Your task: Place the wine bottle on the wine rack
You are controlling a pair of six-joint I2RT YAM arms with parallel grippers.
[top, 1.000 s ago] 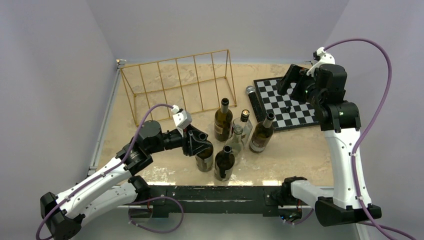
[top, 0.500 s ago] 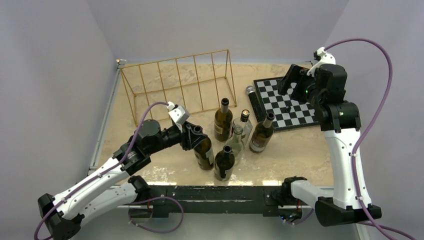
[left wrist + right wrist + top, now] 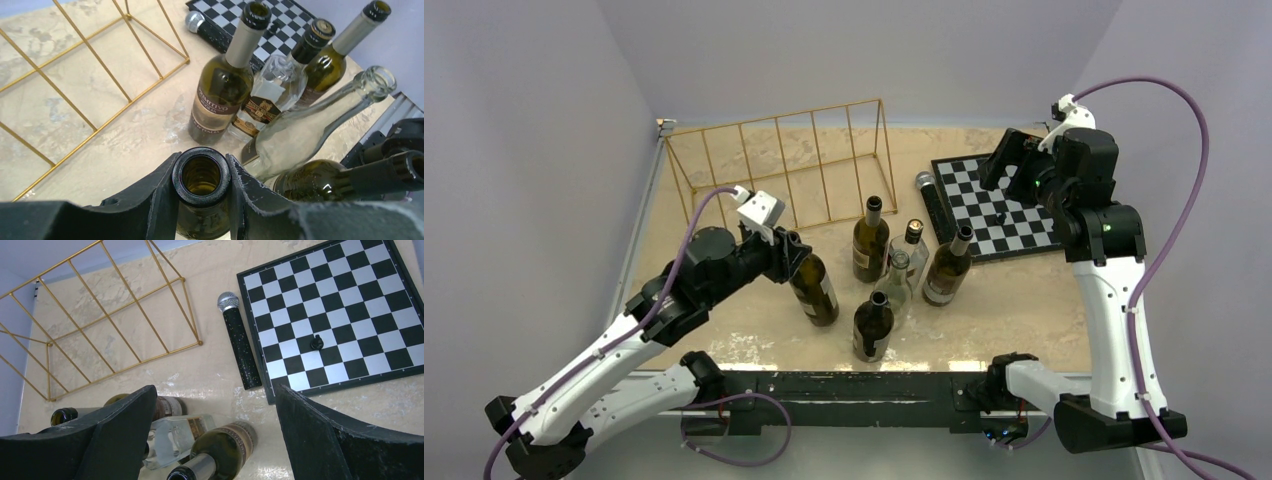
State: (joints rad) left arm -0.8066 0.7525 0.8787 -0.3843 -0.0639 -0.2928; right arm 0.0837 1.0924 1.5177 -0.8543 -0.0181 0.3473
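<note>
Table [image 3: 724, 335]: pale, marbled top, carrying everything.

Wine rack [image 3: 774, 170]: gold wire frame, sitting at the table's far left corner with its slots holding nothing.

Chessboard [image 3: 999, 205]: lying flat toward the far right corner. The right fingers [image 3: 115, 440] are hanging above it, spread wide and gripping nothing.

Wine bottle [image 3: 816, 293]: dark glass, mouth uncorked, leaning with its neck tipped toward the left edge, between the rack and the near edge. The left fingers [image 3: 160, 200] are clamping its neck just under the lip, one on each side. Whether its base is touching the table cannot be told.

Other bottles [image 3: 894, 280]: five are standing upright in a tight cluster mid-table, just right of the gripped one. Three are dark and two clear.

Microphone [image 3: 239, 345]: black handle, silver mesh head, lying along the chessboard's left side with the head pointing at the far edge.

Chess piece [image 3: 316, 343]: small, black, sitting alone near the board's middle.
</note>
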